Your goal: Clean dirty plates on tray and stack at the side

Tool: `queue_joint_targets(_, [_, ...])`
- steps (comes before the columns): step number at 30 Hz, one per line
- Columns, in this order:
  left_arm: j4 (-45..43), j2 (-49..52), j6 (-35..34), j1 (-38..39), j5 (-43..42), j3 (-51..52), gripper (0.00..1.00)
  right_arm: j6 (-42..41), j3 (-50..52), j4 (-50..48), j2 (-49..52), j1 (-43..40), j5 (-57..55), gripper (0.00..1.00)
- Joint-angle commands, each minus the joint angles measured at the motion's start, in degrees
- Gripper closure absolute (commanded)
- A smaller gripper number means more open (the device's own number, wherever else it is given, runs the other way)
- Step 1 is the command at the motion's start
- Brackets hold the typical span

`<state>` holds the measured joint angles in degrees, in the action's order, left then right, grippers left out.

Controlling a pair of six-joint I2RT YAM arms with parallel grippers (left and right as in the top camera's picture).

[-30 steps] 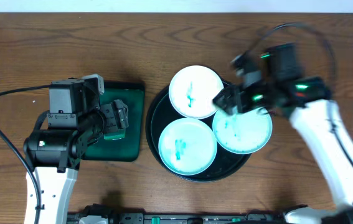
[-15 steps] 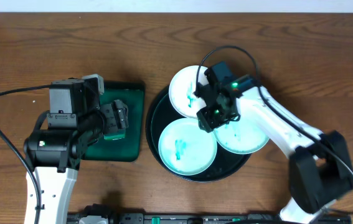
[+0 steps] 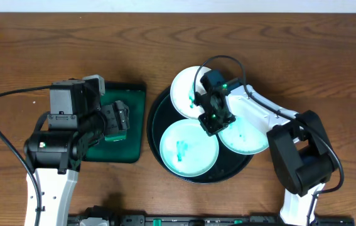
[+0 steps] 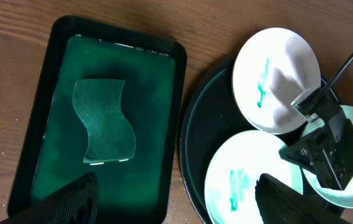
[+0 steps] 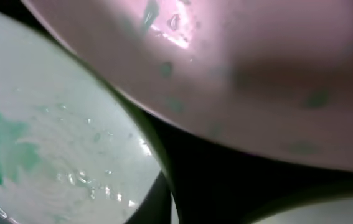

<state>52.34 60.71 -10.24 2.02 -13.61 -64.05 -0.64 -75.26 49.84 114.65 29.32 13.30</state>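
The overhead camera looks straight down on the whole brown wooden table. The left wrist view faces down from mid-height, sharing the round black tray of green-smeared white plates. The right wrist view presses blurrily close against them.

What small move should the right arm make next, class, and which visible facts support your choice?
Probably keep the right end effector closed at the near rim of the rear plate and begin to lift gently. It sits low over the round tray, right at that stained plate's edge, and plate rims fill its wrist view. It is already closed, but the grip should be confirmed before lifting.
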Motion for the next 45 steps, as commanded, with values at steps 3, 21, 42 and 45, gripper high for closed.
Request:
queue_joint_targets(3, [0.7,2.4,-0.4,-0.2,3.6,0.5,0.23,-11.1,-0.4,0.1,0.4,-1.6,-5.0,0.99])
queue_joint_targets(21, [-5.0,34.9,-11.8,-0.8,14.6,2.3,0.44,-12.6,-0.4,0.3,0.4,-2.7,-4.9,0.99])
queue_joint_targets(42, [-9.2,38.5,-9.2,-3.0,10.2,1.0,0.55,-12.6,-0.4,0.3,0.4,-2.6,-4.9,0.99])
queue_joint_targets(45, [-8.7,38.7,-7.2,-3.0,10.5,1.2,0.43,-12.6,-0.4,0.3,0.4,-2.6,-4.9,0.99])
